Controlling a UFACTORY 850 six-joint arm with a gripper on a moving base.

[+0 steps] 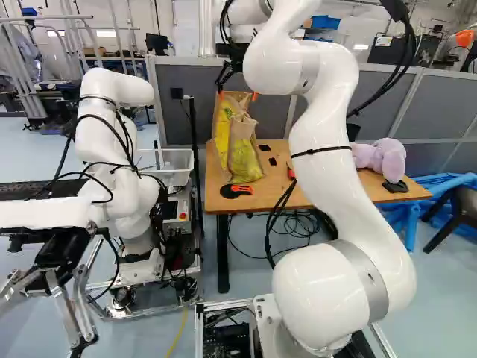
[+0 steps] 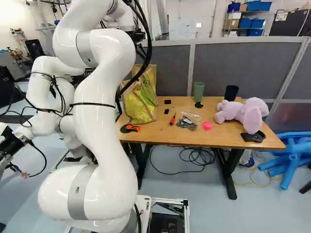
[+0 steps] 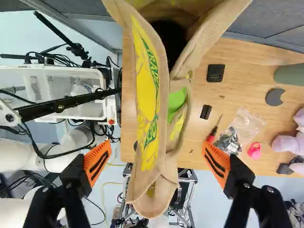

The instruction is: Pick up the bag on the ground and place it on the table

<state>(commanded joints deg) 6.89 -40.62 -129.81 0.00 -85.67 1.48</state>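
In the left base view my gripper [image 1: 237, 95] hangs at the top of the jute bag [image 1: 240, 145], which stands upright on the table [image 2: 218, 139]. The bag [image 2: 140, 99], with its yellow and green print, is at the table's left end. Seen from the wrist, the gripper [image 3: 156, 164] is open, one orange pad on each side of the bag [image 3: 149, 137]. Neither finger appears to touch it. The bag's mouth gapes, and its inside is dark.
Another robot [image 1: 112, 142] stands left of the table. On the tabletop are a plush toy [image 2: 243, 112], a green cup [image 2: 198, 91], a black cup [image 2: 231, 92], a screwdriver [image 2: 172, 119] and an orange-black tool [image 2: 130, 128]. A grey partition [image 2: 233, 63] runs behind.
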